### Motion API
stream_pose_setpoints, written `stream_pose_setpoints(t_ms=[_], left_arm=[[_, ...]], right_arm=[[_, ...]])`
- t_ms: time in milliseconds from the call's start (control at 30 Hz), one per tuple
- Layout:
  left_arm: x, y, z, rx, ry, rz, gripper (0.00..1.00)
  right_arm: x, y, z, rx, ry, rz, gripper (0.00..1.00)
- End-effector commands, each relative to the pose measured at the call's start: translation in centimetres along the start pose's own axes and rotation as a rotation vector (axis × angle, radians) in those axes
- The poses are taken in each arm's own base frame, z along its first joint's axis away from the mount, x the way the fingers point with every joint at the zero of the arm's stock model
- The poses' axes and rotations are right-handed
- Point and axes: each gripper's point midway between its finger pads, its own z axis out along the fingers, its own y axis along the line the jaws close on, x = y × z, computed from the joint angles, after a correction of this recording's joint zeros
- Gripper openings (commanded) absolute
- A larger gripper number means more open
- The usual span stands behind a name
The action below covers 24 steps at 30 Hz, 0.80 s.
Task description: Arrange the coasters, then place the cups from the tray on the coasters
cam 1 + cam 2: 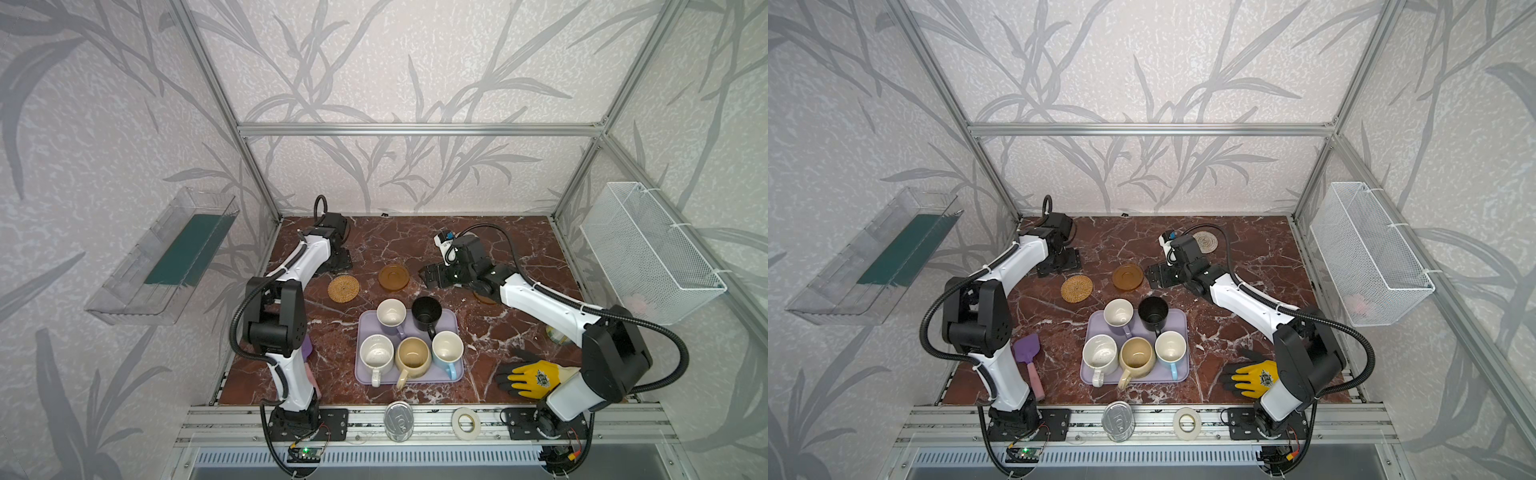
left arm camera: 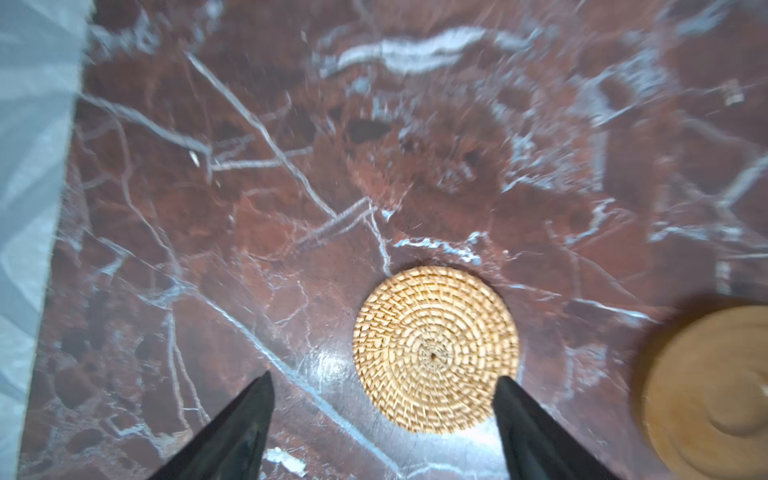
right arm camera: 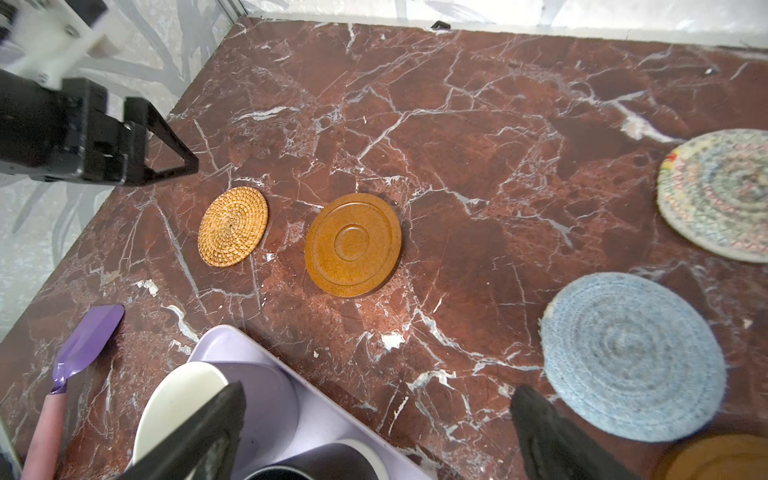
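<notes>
Hovering over the marble table (image 1: 395,237), the left gripper (image 2: 382,381) is holding its jaws wide apart with nothing between them. The rattan coaster (image 1: 343,288) is lying flat just past its fingertips. The right gripper (image 3: 380,392) is also gaping empty, at 1 o'clock from the tray (image 1: 368,322).

The tray is sitting near the front edge, carrying all five cups upright. The lavender cup (image 1: 391,312) and black cup (image 1: 427,313) are standing in the far row. The speckled cup (image 1: 376,353), beige cup (image 1: 413,356) and blue cup (image 1: 447,348) are standing in the near row, handles pointing toward 6 o'clock.

Five coasters are lying off the tray. The rattan coaster is resting at 11 o'clock, near the left edge, and a wooden coaster (image 1: 393,277) at 12 o'clock, a gap showing between them. A second wooden coaster (image 1: 484,297) at 2 o'clock is peeking from under the right arm (image 1: 540,303). The blue coaster (image 3: 631,355) and cream coaster (image 1: 1205,241) are lying apart from each other, farther back. Bare marble is stretching along the back edge.

One glove (image 1: 534,376) at 3 o'clock is bearing a dark crest, too small to read. One can (image 1: 398,419), its lid marks unreadable, and one tape roll (image 1: 465,424) are sitting on the front rail. One spatula (image 1: 1027,349) is lying at 9 o'clock.
</notes>
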Motion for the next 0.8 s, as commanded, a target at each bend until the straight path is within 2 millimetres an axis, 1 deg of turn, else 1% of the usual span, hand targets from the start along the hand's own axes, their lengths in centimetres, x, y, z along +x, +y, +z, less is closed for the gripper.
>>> stream_pose_setpoints(t_ms=[0, 167, 233, 300, 367, 433, 500, 567, 667, 767], left_arm=[[-1.4, -0.9, -3.5, 0.11, -0.083, -0.063, 0.99], [-2.0, -3.7, -6.2, 0.339, -0.144, -0.124, 0.99], [-2.4, -5.7, -6.6, 0.48, -0.176, -0.203, 0.97], [-2.6, -8.4, -7.4, 0.624, -0.176, -0.258, 0.91], [-2.4, -10.6, -8.0, 0.659, -0.181, -0.205, 0.88], [-1.8, -12.0, -7.8, 0.659, -0.155, -0.168, 0.86], [-1.3, -12.9, -7.0, 0.656, -0.114, -0.151, 0.83], [-0.9, -13.2, -6.1, 0.627, -0.094, -0.128, 0.82], [-0.1, -13.6, -4.7, 0.569, -0.064, -0.091, 0.81], [0.9, -14.3, -3.1, 0.542, -0.008, -0.078, 0.78]], right_arm=[[-2.3, 0.7, -2.1, 0.008, -0.065, -0.028, 0.99], [-3.2, 1.4, -2.8, -0.019, -0.082, -0.047, 0.99], [-3.5, 1.6, -2.8, -0.026, -0.085, -0.05, 0.99], [-3.8, 1.7, -2.6, -0.028, -0.09, -0.042, 0.99], [-4.0, 1.9, -2.4, -0.039, -0.085, -0.033, 0.99], [-4.1, 2.3, -2.3, -0.055, -0.08, -0.025, 0.99], [-4.2, 2.5, -2.3, -0.065, -0.082, -0.015, 0.99], [-4.0, 2.4, -2.1, -0.062, -0.079, -0.008, 0.99], [-3.9, 1.4, -1.8, -0.008, -0.063, 0.015, 0.99], [-4.2, 1.9, -1.7, -0.025, -0.055, 0.01, 0.99]])
